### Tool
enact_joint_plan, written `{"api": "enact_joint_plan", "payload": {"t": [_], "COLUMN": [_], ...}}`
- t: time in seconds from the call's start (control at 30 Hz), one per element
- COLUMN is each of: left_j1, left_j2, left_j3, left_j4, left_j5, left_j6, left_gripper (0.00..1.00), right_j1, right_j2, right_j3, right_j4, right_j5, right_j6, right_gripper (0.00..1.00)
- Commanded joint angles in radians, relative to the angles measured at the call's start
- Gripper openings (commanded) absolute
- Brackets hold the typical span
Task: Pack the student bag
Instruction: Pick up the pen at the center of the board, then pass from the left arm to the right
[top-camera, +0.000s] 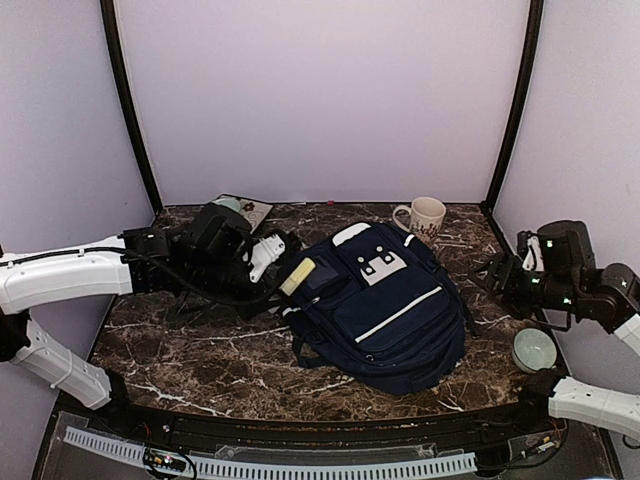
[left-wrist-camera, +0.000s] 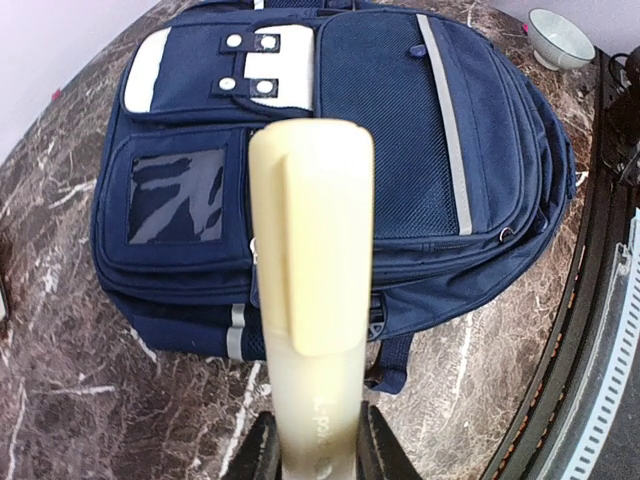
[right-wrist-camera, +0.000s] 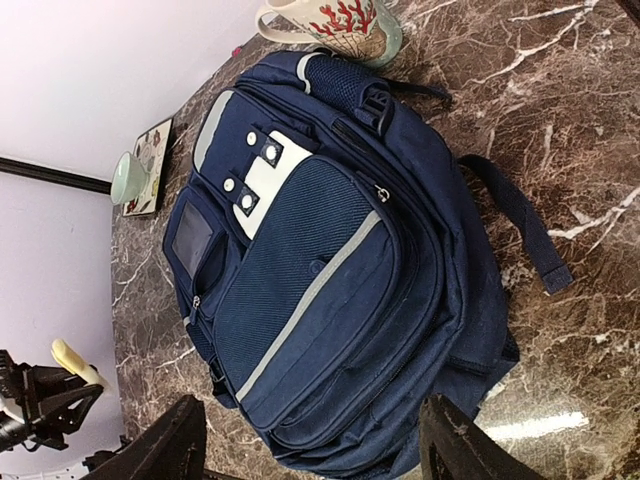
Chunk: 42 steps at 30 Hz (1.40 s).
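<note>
The large navy-blue fabric backpack with a white stripe (top-camera: 385, 305) lies flat, pockets up, mid-way across the dark marble-patterned table (top-camera: 200, 350). It looks soft, bulky and likely to sag, so its padded top handle (right-wrist-camera: 345, 85) or a pocket's zipper edge seems the surest hold. The left gripper (left-wrist-camera: 315, 455) clamps a pale-yellow capped plastic marker (left-wrist-camera: 310, 250) just beside the bag; the right gripper (top-camera: 495, 272) hangs spread and empty.

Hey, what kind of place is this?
Likely a robot lab booth: plain lilac walls close in a marble-patterned table, with the left arm and right arm flanking the student bag.
</note>
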<state>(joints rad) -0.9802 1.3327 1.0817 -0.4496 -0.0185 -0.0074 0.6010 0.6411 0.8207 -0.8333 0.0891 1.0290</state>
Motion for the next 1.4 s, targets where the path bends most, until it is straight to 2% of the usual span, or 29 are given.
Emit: {"api": "enact_joint_plan", "payload": {"t": [0.0, 0.23, 0.37, 0.57, 0.67, 0.73, 0.8, 0.87, 0.97, 1.13, 1.37], "left_j1": [-0.003, -0.003, -0.003, -0.006, -0.013, -0.047, -0.087, -0.111, -0.121, -0.138, -0.155], "left_j2": [0.001, 0.058, 0.109, 0.187, 0.268, 0.315, 0.362, 0.402, 0.462, 0.56, 0.61], "left_j3": [0.08, 0.212, 0.264, 0.264, 0.325, 0.359, 0.391, 0.433, 0.508, 0.639, 0.687], "left_j4": [-0.011, -0.035, -0.005, 0.148, 0.164, 0.172, 0.175, 0.174, 0.152, 0.088, 0.081], "left_j5": [0.029, 0.042, 0.055, 0.276, 0.253, 0.172, 0.151, 0.14, 0.154, 0.172, 0.147], "left_j6": [0.176, 0.4, 0.389, 0.277, 0.281, 0.378, 0.496, 0.552, 0.566, 0.551, 0.547], "left_gripper": [0.0, 0.0, 0.0, 0.0, 0.0, 0.0, 0.0, 0.0, 0.0, 0.0, 0.0], "right_j1": [-0.005, -0.005, -0.004, -0.005, -0.006, -0.004, -0.005, -0.006, -0.006, -0.005, -0.005], "right_j2": [-0.019, -0.016, -0.003, 0.023, 0.045, 0.059, 0.073, 0.086, 0.117, 0.169, 0.188], "right_j3": [0.035, 0.07, 0.089, 0.1, 0.11, 0.111, 0.099, 0.078, 0.063, 0.054, 0.06], "right_j4": [-0.017, -0.034, -0.045, -0.06, -0.072, -0.061, -0.019, 0.047, 0.113, 0.184, 0.226], "right_j5": [0.035, 0.075, 0.086, 0.078, 0.069, 0.028, -0.052, -0.159, -0.288, -0.414, -0.476], "right_j6": [-0.019, -0.05, -0.08, -0.152, -0.179, -0.189, -0.2, -0.211, -0.22, -0.242, -0.265], "right_gripper": [0.74, 0.74, 0.74, 0.75, 0.75, 0.75, 0.75, 0.75, 0.73, 0.69, 0.6]}}
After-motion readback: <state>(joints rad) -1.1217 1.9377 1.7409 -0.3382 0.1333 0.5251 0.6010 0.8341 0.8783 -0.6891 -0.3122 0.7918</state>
